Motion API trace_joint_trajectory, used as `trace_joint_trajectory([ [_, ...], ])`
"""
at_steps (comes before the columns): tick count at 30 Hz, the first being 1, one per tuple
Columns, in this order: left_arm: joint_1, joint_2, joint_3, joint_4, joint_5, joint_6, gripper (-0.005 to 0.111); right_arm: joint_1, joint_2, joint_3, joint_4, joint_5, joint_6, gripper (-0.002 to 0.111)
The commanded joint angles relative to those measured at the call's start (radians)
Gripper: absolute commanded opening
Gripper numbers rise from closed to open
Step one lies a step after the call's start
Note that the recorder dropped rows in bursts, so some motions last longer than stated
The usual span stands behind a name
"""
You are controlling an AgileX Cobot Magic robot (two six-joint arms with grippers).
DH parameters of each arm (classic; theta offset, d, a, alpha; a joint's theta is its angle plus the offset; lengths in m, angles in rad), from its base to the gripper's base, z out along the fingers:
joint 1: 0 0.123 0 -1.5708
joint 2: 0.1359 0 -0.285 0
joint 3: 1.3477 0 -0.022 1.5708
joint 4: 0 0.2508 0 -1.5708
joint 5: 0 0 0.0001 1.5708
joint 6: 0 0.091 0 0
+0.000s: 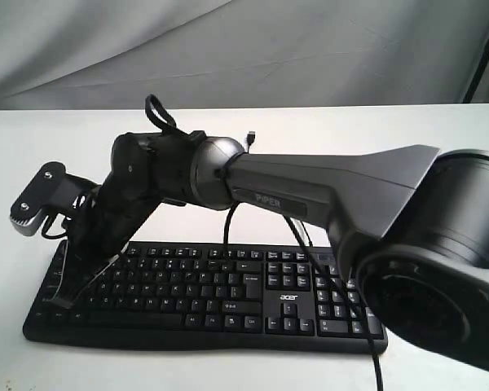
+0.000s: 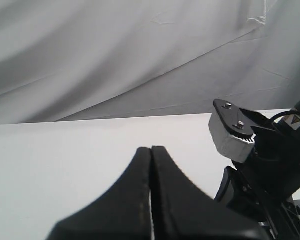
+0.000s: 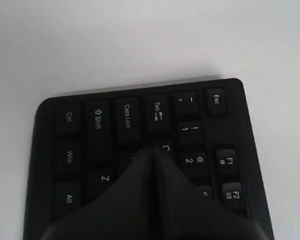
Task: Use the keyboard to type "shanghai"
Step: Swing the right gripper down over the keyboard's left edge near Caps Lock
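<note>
Keyboard [image 1: 204, 293] sits at near edge of white surface [image 1: 391, 147], logo side toward exterior view. Right pincer [image 3: 153, 150] closed, tip down over keyboard's left end by Tab/Caps Lock; contact unclear. Left pincer [image 2: 151, 148] also closed, off the keyboard, pointing across bare surface.

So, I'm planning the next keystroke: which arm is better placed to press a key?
Right. The right tool, shut, hangs over the keyboard, near its Caps Lock and Tab keys. The left tool, also shut, sits over white table, with only a keyboard corner in view.
</note>
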Motion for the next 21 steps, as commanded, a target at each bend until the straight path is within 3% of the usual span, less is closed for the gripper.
trace_joint_trajectory([
  [1,-0.006,-0.002,0.002,0.000,-0.006,-0.003,0.000,0.002,-0.003,-0.009,-0.010,-0.003,0.005,0.000],
  [21,-0.006,-0.002,0.002,0.000,-0.006,-0.003,0.000,0.016,0.025,-0.009,-0.025,0.035,-0.004,0.000],
])
